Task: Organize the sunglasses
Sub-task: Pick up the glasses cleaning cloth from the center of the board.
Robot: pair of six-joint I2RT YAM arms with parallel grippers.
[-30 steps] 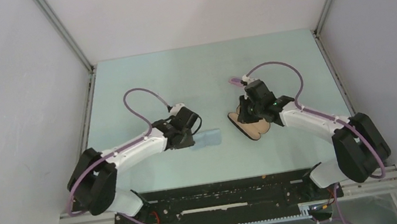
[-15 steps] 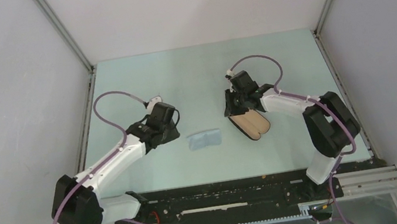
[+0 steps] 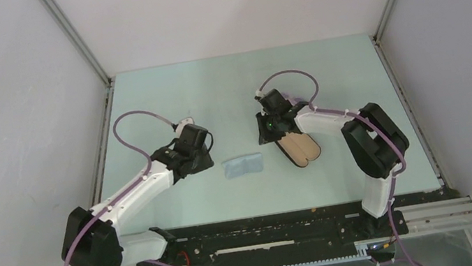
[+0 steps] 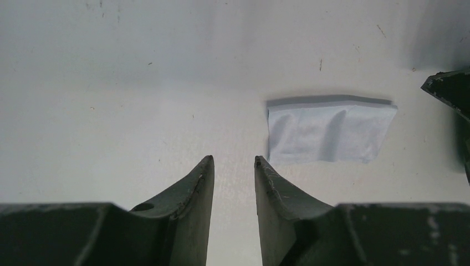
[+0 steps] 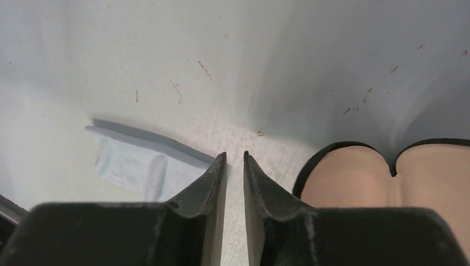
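Note:
The black case (image 3: 300, 148) lies open right of centre, its tan lining up; the lining also shows in the right wrist view (image 5: 388, 177). The pink-purple sunglasses show partly behind my right gripper. My right gripper (image 3: 264, 138) hovers at the case's far left end, jaws almost together and empty (image 5: 235, 155). My left gripper (image 3: 210, 161) sits left of the light blue cloth (image 3: 243, 166), jaws a little apart and empty (image 4: 234, 160).
The cloth lies flat between the two grippers (image 4: 330, 130) (image 5: 138, 160). A black finger of my right gripper shows at the right edge of the left wrist view. Metal posts and grey walls bound the pale green table (image 3: 212, 87).
My left gripper pulled back left, off the cloth. My right gripper moved left from over the case to its far left end. The right arm reached further left.

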